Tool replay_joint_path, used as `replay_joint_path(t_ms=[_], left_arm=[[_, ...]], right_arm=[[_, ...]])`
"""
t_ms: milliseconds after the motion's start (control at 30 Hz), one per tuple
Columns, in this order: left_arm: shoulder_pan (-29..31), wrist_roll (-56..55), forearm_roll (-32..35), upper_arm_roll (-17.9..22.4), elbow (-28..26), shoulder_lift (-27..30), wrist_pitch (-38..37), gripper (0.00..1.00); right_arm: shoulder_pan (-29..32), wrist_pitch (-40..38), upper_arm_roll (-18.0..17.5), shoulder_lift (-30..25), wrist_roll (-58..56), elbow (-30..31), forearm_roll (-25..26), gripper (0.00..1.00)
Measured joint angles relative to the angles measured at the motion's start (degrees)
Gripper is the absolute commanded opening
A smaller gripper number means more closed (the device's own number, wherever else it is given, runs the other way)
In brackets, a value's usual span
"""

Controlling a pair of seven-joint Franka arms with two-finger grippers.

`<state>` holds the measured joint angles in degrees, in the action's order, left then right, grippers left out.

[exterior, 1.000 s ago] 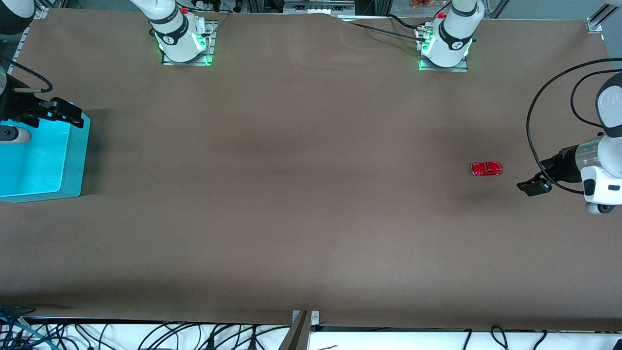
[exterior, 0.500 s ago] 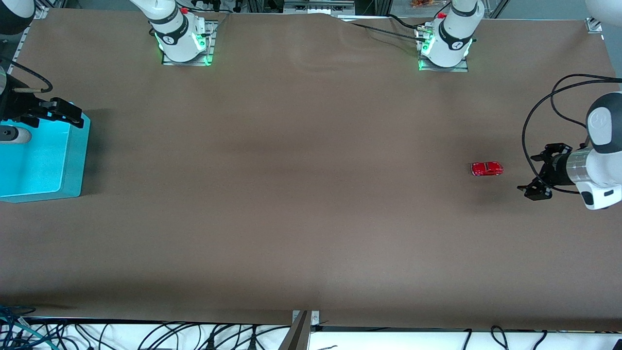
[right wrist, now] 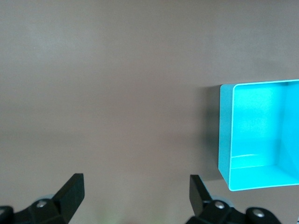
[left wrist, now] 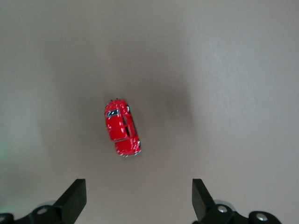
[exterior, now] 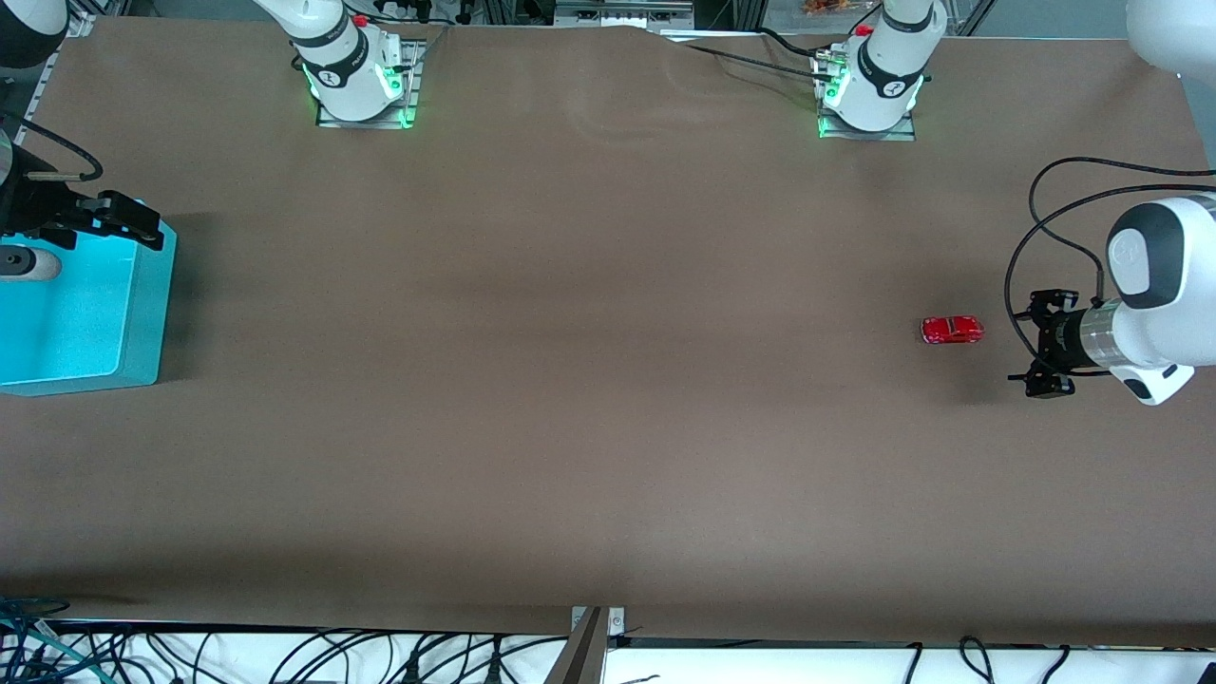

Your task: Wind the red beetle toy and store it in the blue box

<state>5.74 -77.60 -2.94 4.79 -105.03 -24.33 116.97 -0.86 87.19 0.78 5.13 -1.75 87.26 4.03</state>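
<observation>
Blue box (exterior: 142, 313) cut off by the front view's edge, partly under the right gripper (exterior: 114, 218).

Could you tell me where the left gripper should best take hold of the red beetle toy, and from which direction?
Probably from straight above, across the narrow width of the red beetle toy, pinching its flat door sides at mid-body. It stands on its wheels on the table, so the rounded roof and ends would slip. The left gripper, jaws open, sits beside it.

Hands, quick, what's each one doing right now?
Left hand: open, empty, beside the red beetle toy.
Right hand: open, empty, over the blue box edge.
</observation>
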Motion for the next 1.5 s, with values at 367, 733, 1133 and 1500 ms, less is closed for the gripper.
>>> replay_joint_path(t_ms=[367, 733, 1133, 1500], left_arm=[[-0.03, -3.37, 0.00, 1.49, -2.04, -4.24, 5.36, 1.00], [-0.29, -5.36, 0.00, 1.54, -2.76, -5.98, 5.74, 1.00], [-0.29, -5.50, 0.00, 1.58, -5.15, -5.97, 5.73, 1.00], [-0.29, -6.00, 0.00, 1.58, -6.92, -5.97, 5.71, 1.00]], right_arm=[[-0.01, 0.00, -0.02, 0.00, -0.01, 0.00, 0.00, 1.00], [-0.01, 0.00, -0.02, 0.00, -0.02, 0.00, 0.00, 1.00], [-0.01, 0.00, -0.02, 0.00, -0.02, 0.00, 0.00, 1.00], [-0.01, 0.00, -0.02, 0.00, -0.02, 0.00, 0.00, 1.00]])
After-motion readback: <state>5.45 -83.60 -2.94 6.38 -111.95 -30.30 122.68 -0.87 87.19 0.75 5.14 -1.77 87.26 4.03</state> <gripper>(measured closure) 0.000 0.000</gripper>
